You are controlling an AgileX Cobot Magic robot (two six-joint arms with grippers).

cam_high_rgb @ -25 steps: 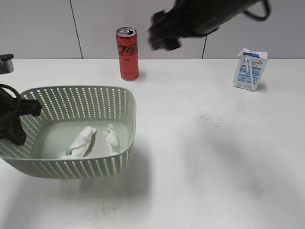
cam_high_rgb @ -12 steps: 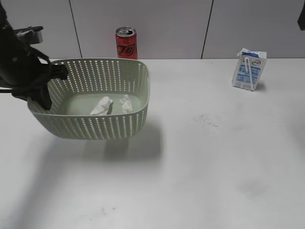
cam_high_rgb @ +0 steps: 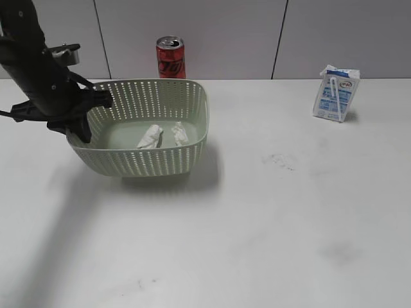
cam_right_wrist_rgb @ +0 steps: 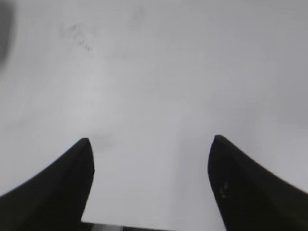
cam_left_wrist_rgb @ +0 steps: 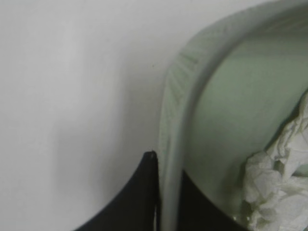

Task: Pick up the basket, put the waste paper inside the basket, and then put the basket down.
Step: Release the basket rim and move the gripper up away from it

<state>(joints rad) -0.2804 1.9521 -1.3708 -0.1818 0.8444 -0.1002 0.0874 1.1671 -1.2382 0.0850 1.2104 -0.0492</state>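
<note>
The pale green basket (cam_high_rgb: 160, 160) stands at the left centre of the white table, low over it or resting on it; I cannot tell which. Two white waste paper wads (cam_high_rgb: 150, 136) (cam_high_rgb: 179, 133) lie inside it. My left gripper (cam_high_rgb: 82, 131) is shut on the basket's left rim. In the left wrist view the rim (cam_left_wrist_rgb: 192, 96) runs between the black fingers (cam_left_wrist_rgb: 168, 192), with waste paper (cam_left_wrist_rgb: 274, 187) inside at the right. My right gripper (cam_right_wrist_rgb: 151, 144) is open and empty over bare table; it is out of the exterior view.
A red drink can (cam_high_rgb: 171, 58) stands behind the basket by the back wall. A blue-and-white milk carton (cam_high_rgb: 336, 94) stands at the far right. Faint dark smudges (cam_high_rgb: 281, 160) mark the tabletop right of the basket.
The left arm has carried the basket from the near left, back and rightward over the table. The right arm has left the exterior view.
</note>
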